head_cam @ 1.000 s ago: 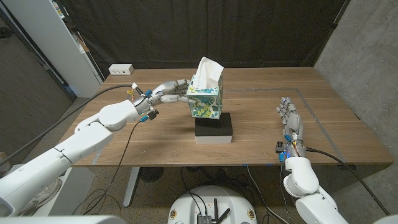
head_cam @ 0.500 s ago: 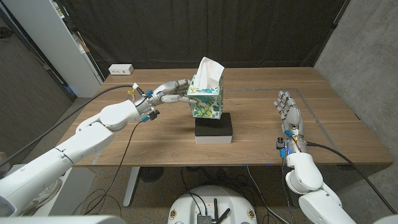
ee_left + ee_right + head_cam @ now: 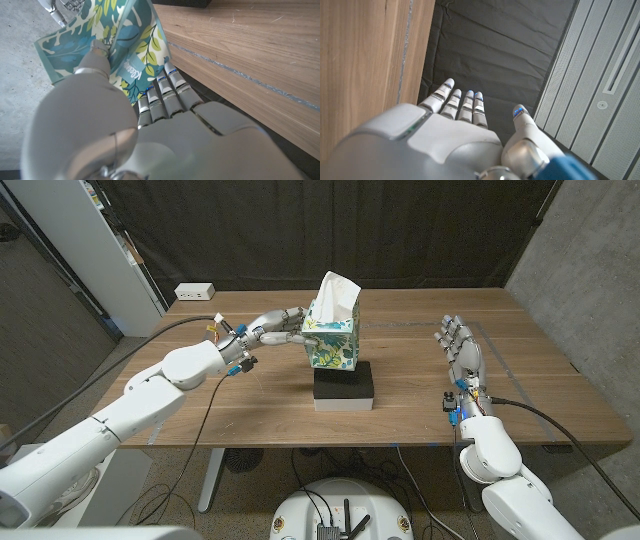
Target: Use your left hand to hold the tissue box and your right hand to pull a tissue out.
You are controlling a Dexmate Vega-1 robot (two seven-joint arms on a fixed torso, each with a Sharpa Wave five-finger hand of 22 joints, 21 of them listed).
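Note:
A leaf-patterned teal tissue box (image 3: 331, 343) is held in the air above a black block (image 3: 344, 384) at the table's middle, with a white tissue (image 3: 336, 298) sticking up from its top. My left hand (image 3: 272, 327) grips the box from its left side; in the left wrist view the fingers (image 3: 160, 92) press against the box wall (image 3: 127, 50). My right hand (image 3: 460, 352) hovers above the table at the right, well away from the box, fingers straight and apart, holding nothing. In the right wrist view that hand (image 3: 465, 130) points at a dark curtain.
A white power strip (image 3: 195, 291) lies at the table's back left corner. A tape line (image 3: 500, 350) runs along the wooden table (image 3: 260, 405) near my right hand. A black curtain hangs behind the table, with a white cabinet at the far left.
My right hand has lifted higher and moved forward, away from the front edge. The left hand and the tissue box have stayed in place.

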